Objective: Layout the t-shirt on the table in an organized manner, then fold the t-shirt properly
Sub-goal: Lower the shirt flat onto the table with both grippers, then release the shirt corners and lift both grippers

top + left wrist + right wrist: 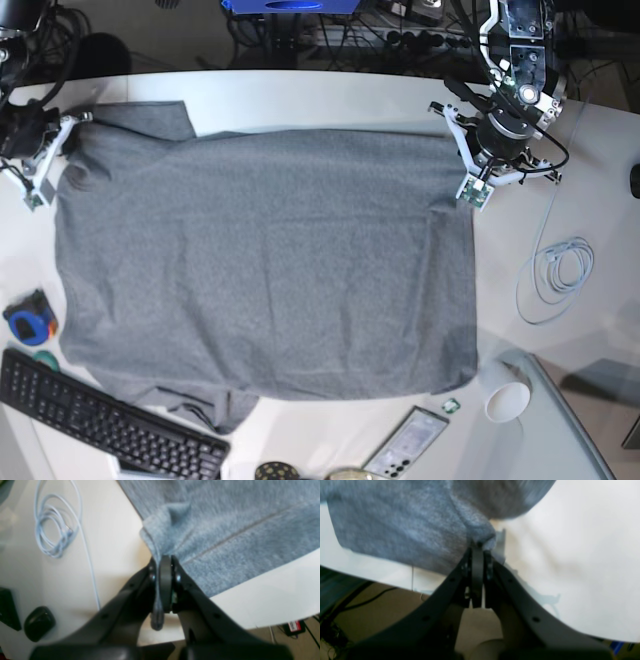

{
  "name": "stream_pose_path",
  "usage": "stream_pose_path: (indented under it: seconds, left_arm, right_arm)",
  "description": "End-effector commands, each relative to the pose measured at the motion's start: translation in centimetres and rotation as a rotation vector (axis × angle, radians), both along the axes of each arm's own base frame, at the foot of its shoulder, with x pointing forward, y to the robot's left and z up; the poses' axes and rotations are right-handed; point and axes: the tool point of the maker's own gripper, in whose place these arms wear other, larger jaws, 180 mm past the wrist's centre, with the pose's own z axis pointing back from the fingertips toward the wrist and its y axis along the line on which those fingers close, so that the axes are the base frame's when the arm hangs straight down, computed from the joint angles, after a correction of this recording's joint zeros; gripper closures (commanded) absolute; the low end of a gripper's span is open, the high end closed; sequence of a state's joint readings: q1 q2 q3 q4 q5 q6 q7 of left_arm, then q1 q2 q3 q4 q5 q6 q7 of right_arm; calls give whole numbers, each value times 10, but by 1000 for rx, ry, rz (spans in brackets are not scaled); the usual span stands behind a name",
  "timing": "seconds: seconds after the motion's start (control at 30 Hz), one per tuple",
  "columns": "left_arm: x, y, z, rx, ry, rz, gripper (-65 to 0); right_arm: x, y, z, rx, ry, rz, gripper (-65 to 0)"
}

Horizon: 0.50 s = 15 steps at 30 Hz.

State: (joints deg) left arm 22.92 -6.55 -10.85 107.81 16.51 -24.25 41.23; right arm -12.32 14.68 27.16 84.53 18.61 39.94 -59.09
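Observation:
The heather-grey t-shirt (260, 260) lies spread across the white table (330, 100), with a sleeve bunched at its near edge. In the base view my left gripper (472, 192) sits at the shirt's far right corner. The left wrist view shows it (164, 559) shut on a pinched fold of the t-shirt (237, 517), lifted off the table (112, 542). My right gripper (36, 190) is at the shirt's far left corner. Seen from the right wrist, it (479, 546) is shut on a puckered edge of the t-shirt (395, 525) above the table (582, 555).
A coiled white cable (560, 270) lies right of the shirt, also visible as the cable (55, 530). A black keyboard (100, 425), a blue roll (30, 318), a phone (405, 445) and a paper cup (507, 400) sit along the near edge. A small black case (38, 622) lies beside the cable.

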Motion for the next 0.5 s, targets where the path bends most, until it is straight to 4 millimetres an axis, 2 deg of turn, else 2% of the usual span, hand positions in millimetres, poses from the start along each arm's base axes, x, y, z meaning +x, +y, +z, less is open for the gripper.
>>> stream_pose_path:
  seconds: [0.0, 0.17, 0.23, 0.3, 0.37, 0.43, 0.47]
  left_arm:
    - [3, 2, 3, 5, -20, -1, 0]
    - [-10, 5, -16, 0, 41, 11, 0]
    - [-12, 5, -18, -1, 49, 12, 0]
    - [-15, 5, -19, 1, 57, 11, 0]
    - [-15, 6, -17, 2, 52, 11, 0]
    - [-15, 9, -14, 6, 45, 23, 0]
    - [-17, 14, -12, 12, 42, 41, -33]
  right_arm:
    - [7, -8, 7, -17, -28, 1, -3]
    - [-6, 0, 1, -3, 7, 0, -9]
    - [-12, 0, 0, -8, 33, 2, -45]
    - [-10, -1, 5, -22, 25, 11, -134]
    - [-9, -7, 16, -42, -1, -17, -258]
    - [-5, -17, 33, -72, -51, -64, -368]
    - [-3, -24, 44, -97, -74, -79, -408]
